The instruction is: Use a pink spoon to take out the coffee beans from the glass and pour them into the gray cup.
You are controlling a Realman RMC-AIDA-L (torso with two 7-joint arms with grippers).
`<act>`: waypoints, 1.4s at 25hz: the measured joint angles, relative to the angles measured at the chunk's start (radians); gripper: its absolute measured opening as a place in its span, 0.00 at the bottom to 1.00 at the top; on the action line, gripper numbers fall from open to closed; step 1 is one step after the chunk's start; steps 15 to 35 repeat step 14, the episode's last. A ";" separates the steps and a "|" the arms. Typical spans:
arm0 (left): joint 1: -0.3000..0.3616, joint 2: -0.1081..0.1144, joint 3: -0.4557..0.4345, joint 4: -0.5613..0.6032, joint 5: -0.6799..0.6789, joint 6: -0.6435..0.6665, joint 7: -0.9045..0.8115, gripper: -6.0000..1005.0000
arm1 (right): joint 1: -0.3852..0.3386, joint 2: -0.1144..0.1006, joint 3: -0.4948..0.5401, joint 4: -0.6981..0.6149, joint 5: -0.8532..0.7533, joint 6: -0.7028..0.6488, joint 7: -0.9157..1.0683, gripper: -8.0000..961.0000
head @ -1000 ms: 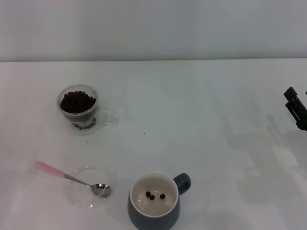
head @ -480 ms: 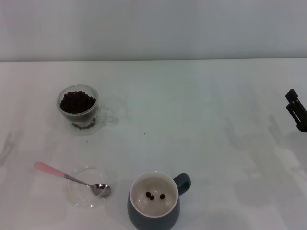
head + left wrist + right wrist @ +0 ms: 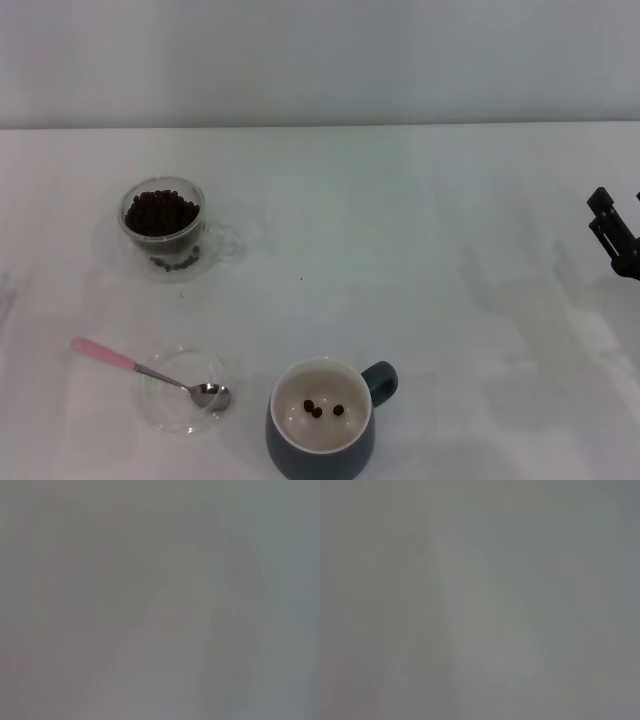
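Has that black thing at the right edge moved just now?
Yes. The right end effector dipped toward the edge, then came back, ending slightly farther in over the table.

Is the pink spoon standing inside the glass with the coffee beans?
No, the spoon lies with its bowl on a clear saucer, apart from the glass.

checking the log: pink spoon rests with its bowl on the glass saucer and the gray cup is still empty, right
Not quite: the gray cup is not empty; the head view shows three coffee beans inside it. The pink spoon does rest with its bowl on the glass saucer.
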 joint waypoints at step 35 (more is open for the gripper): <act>-0.022 0.000 0.000 -0.074 -0.075 0.030 0.010 0.86 | 0.018 0.001 0.032 0.033 0.008 0.062 -0.002 0.74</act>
